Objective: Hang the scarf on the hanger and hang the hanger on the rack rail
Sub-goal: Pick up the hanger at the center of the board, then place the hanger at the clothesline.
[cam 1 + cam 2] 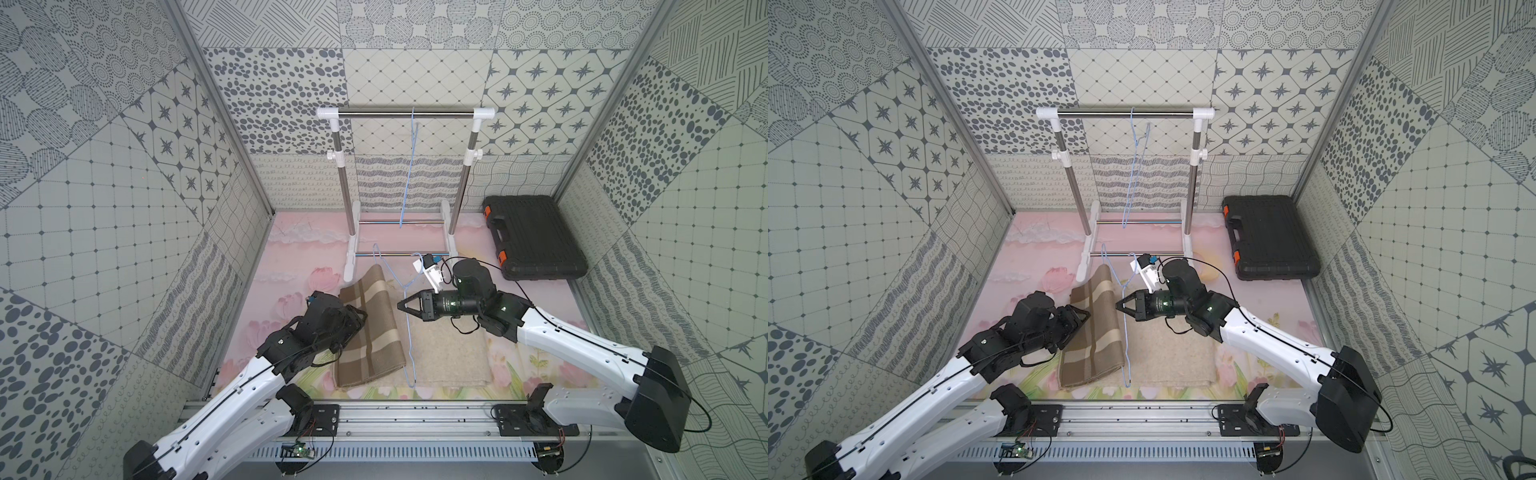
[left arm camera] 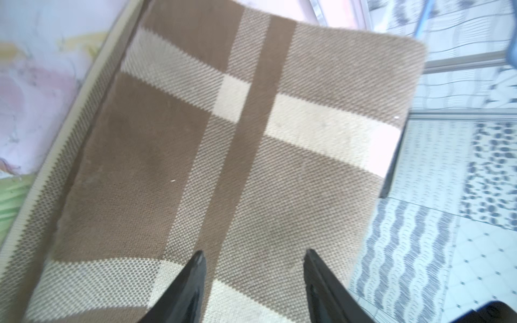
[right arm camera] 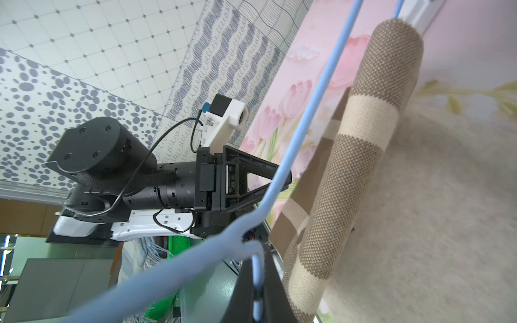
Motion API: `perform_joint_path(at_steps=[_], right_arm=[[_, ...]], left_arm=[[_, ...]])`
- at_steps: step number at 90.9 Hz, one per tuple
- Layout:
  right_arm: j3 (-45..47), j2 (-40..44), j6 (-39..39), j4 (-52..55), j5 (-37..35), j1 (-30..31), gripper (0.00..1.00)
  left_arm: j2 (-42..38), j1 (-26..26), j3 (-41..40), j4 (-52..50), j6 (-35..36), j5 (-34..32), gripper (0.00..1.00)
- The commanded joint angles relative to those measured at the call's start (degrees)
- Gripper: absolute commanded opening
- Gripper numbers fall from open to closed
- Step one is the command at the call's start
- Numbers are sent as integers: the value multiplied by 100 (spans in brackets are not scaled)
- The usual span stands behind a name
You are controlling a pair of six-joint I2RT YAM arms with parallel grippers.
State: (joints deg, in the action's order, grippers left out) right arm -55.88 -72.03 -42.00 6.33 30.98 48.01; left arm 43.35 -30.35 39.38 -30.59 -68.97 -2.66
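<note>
The scarf is brown with pale stripes. It sits in the middle of the pink flowery tabletop, toward the near edge, between the two arms. In both top views, it is folded over one side of a thin blue hanger and slopes up off the tabletop. A separate pale, fuzzy cloth lies flat on the right, under the right arm.

The right claw is squeezed shut on the blue hanger, on one side just below the neck. The right wrist view shows the blue wire pinched between the two black fingers. The scarf is wrapped round the wire just beside it.

The left claw is at the left edge of the scarf. In the left wrist view the claw is about half open. Its two fingertips are apart over the striped cloth, with nothing gripped between them.

At the far side stands a clothes rack with a shiny top bar. A second blue hanger hangs from it. A black case lies on the far right of the tabletop, well apart from the scarf.
</note>
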Motion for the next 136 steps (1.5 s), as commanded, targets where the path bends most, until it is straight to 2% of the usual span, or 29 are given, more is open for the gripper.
perform_joint_path(at_steps=[1, 19, 44, 52, 64, 82, 97, 109, 120, 136], right_arm=[[-696, 105, -39, 2, -193, 62, 0], [-1721, 280, 23, 932, -592, 240, 0], [-2559, 623, 48, 2306, -1439, 288, 0], [-2764, 645, 37, 2494, -1623, 215, 0], [-3268, 430, 169, 2893, -1739, -89, 0], [-3573, 116, 168, 2918, -1353, -745, 0], [-3269, 347, 34, 2911, -1036, -675, 0], [-3303, 488, -31, 2991, -1108, -559, 0], [-3434, 553, -108, 3073, -1068, -411, 0], [-3818, 95, 268, 3076, -1052, -327, 0]], left_arm=[[-312, 73, 790, -1116, 583, -732, 58], [-167, 73, 1854, -861, 1461, -633, 55], [496, 68, 3385, -287, 2756, 183, 49], [671, 72, 3670, -138, 2846, 343, 49], [1059, 10, 3911, 334, 2743, 1097, 47], [1683, -467, 4455, 894, 3066, 1805, 45], [1813, -498, 4462, 773, 3281, 1602, 46], [2094, -498, 4492, 1074, 3236, 1804, 45], [2556, -511, 4876, 1084, 3325, 1881, 45], [2815, -558, 5158, 983, 3418, 2285, 48]])
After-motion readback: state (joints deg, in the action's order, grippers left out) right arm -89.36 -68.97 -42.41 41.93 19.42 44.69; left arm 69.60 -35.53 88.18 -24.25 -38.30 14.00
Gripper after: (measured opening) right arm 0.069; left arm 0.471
